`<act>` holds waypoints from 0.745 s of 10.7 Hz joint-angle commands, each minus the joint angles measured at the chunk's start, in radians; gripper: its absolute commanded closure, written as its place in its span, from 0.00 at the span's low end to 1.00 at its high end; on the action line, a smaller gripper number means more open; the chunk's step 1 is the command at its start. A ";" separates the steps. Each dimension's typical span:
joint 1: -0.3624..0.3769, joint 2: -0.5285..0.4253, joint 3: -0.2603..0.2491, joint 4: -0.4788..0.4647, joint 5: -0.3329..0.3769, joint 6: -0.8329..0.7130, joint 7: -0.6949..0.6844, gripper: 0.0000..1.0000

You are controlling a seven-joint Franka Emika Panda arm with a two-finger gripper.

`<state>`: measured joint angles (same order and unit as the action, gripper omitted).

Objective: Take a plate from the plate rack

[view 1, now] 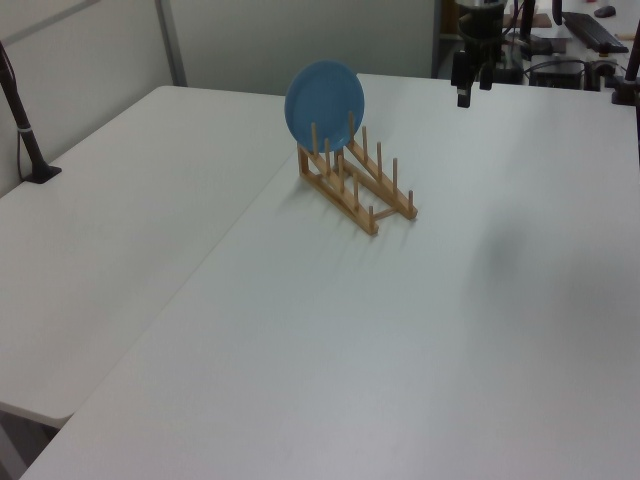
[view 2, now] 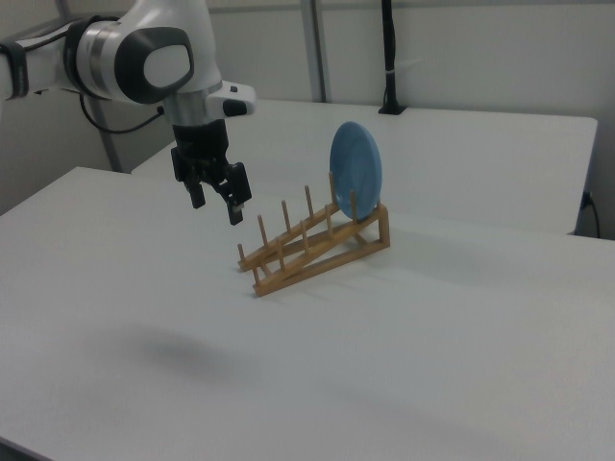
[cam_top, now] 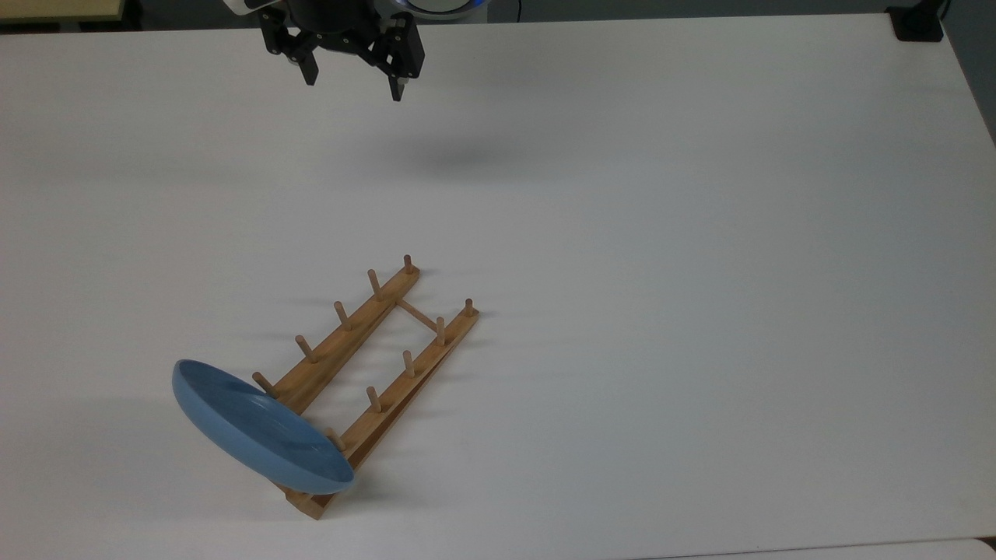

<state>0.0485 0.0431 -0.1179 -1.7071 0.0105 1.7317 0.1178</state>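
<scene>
A light-blue round plate (cam_top: 257,432) stands on edge in the last slot of the wooden plate rack (cam_top: 373,377), at the rack's raised end. In the left view the plate (view 1: 324,92) faces the camera above the rack (view 1: 355,185). In the right view the plate (view 2: 356,171) leans at the rack's (view 2: 312,245) high end. My gripper (cam_top: 354,85) hangs high over the table near its far edge in the top view, well away from the rack, open with nothing between its fingers. It also appears as the gripper (view 2: 217,204) in the right view and the gripper (view 1: 471,90) in the left view.
The white table (cam_top: 661,272) stretches wide around the rack. A second white table (view 1: 110,230) adjoins it on the left view's left. A black post base (cam_top: 918,23) sits at the top view's far right corner. Desk clutter (view 1: 585,30) lies beyond the table in the left view.
</scene>
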 commanded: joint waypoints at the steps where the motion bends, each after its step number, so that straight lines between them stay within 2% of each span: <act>1: -0.006 -0.014 0.009 -0.006 -0.009 -0.032 -0.021 0.00; 6: -0.006 -0.009 0.010 -0.003 -0.004 -0.032 -0.018 0.00; 8: -0.006 0.001 0.023 -0.003 -0.010 0.018 -0.018 0.00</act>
<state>0.0485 0.0433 -0.1175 -1.7072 0.0105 1.7317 0.1177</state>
